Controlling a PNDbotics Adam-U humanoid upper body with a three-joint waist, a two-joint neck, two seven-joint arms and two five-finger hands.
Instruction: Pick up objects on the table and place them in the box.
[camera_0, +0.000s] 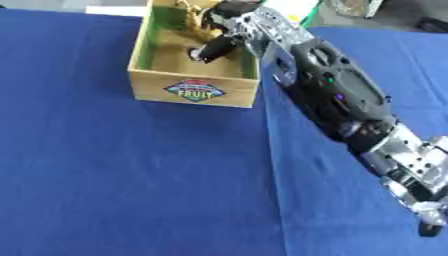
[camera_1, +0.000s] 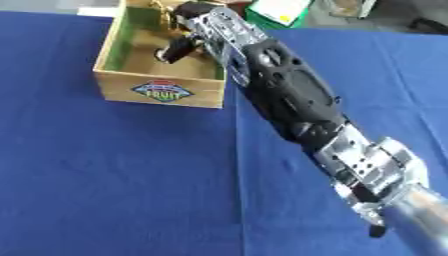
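The open-topped wooden box (camera_0: 194, 92), pale on the outside with a green-tinted inner wall and a diamond-shaped "FRUIT" label on its near side, stands toward the far edge of the table (camera_0: 131, 175), which is covered with a deep blue cloth. The robot's right arm, black with silver joints, stretches from the near right corner diagonally across the cloth up to this box, its bulky black forearm passing just beside the box's right wall. The right robot hand (camera_0: 229, 30) hangs over the box's far right corner, inside the rim, with a black thumb or finger (camera_0: 213, 49) pointing down toward the box floor. Just beside the fingers, against the box's far wall, is a small yellowish-tan object (camera_0: 194, 20) of irregular shape, lying inside the box; what it is cannot be made out. Whether the fingers curl round this object or merely sit near it cannot be told, since the silver knuckles and the object overlap. The rest of the box floor shows bare brown wood. Beyond the box's far right corner, off the blue cloth, a green container (camera_1: 278, 12) with a white and yellow top shows at the upper edge. The left robot hand appears in neither view.
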